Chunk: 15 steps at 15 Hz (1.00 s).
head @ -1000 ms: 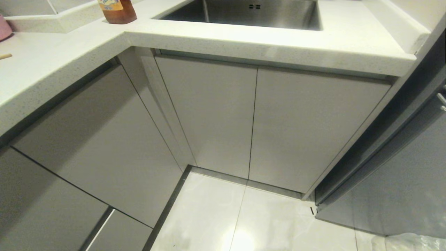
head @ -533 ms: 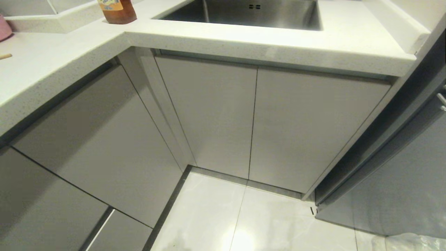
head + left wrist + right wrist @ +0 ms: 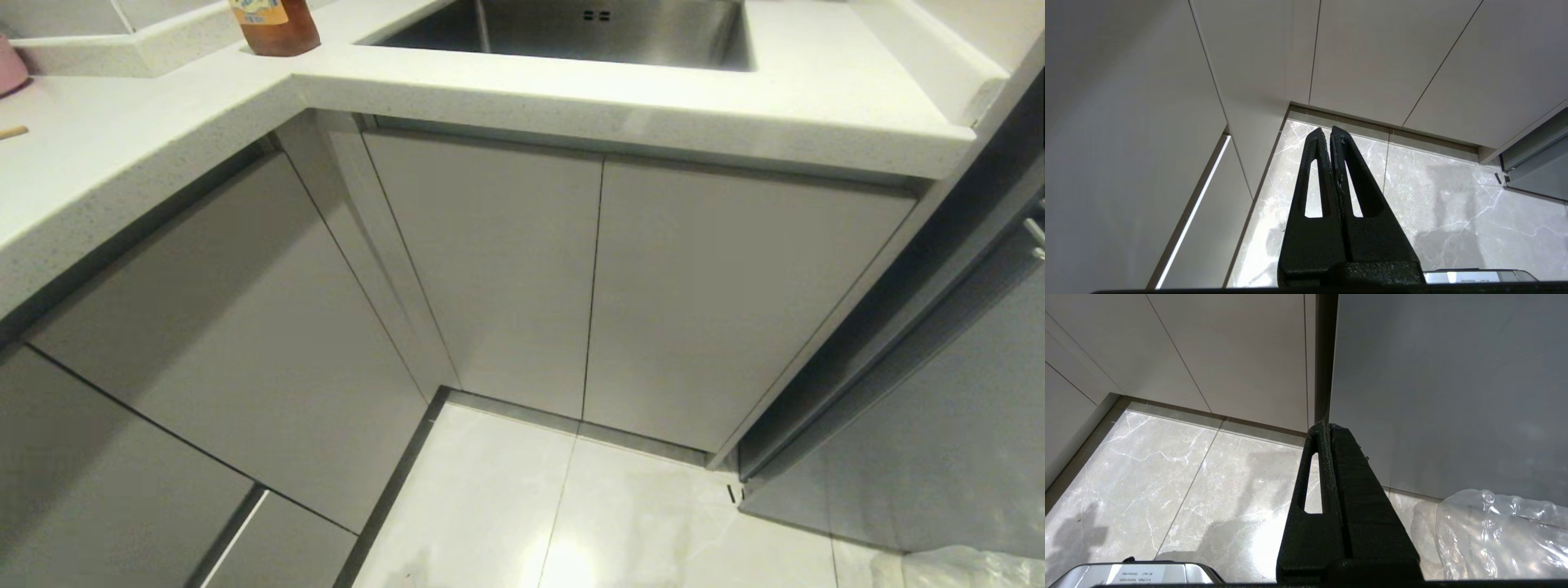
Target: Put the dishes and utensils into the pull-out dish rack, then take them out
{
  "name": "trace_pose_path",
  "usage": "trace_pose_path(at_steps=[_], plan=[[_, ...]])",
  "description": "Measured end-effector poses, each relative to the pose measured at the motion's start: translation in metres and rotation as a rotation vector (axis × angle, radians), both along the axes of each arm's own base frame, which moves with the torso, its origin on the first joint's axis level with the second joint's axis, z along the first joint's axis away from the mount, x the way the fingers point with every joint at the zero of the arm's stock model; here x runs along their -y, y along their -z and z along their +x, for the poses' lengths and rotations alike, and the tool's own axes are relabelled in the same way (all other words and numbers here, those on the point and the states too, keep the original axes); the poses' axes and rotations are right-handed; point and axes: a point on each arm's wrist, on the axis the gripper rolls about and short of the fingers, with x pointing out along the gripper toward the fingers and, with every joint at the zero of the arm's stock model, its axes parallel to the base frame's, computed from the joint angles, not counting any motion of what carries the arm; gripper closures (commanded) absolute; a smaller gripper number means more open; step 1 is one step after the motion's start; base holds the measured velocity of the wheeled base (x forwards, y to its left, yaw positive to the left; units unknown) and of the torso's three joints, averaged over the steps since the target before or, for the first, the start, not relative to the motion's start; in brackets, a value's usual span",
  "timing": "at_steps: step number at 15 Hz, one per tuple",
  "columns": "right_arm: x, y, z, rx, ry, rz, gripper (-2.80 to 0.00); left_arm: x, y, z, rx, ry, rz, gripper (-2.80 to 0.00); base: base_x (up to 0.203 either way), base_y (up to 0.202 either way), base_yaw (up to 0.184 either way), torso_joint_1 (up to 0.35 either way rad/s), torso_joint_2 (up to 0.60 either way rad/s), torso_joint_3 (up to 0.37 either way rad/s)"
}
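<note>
Both arms are hanging low over the floor (image 3: 1453, 212): left gripper (image 3: 1327, 131) and right gripper (image 3: 1327, 426) pressed together, empty. The dish rack's front panel (image 3: 212, 327), at nine o'clock, is sitting flush with the cabinets.

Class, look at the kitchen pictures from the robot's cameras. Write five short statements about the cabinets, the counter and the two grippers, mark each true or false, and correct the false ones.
1. The two-door cabinet under the sink is shut. True.
2. The left gripper has its jaws wide open. False: they are shut, holding nothing.
3. An amber bottle stands on the countertop. True.
4. A light-blue plate lies on the floor. False: no plate is in view there.
5. The right gripper grips a spoon. False: its jaws are shut on nothing, above floor tiles beside crumpled clear plastic.
</note>
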Motion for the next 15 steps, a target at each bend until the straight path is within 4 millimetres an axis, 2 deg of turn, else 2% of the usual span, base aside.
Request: trace_pose_path(at_steps=[5,15], plan=[[0.0000,0.0000,0.0000,0.000,0.000,0.000,0.00,0.0000,0.0003,0.0001,-0.001,-0.002,0.001,0.00,0.000,0.000,0.000,0.004,0.00,0.045],[0.0000,0.0000,0.0000,0.000,0.000,0.000,0.00,0.0000,0.0002,0.0001,-0.002,-0.002,0.000,0.00,0.000,0.000,0.000,0.003,0.00,0.197]])
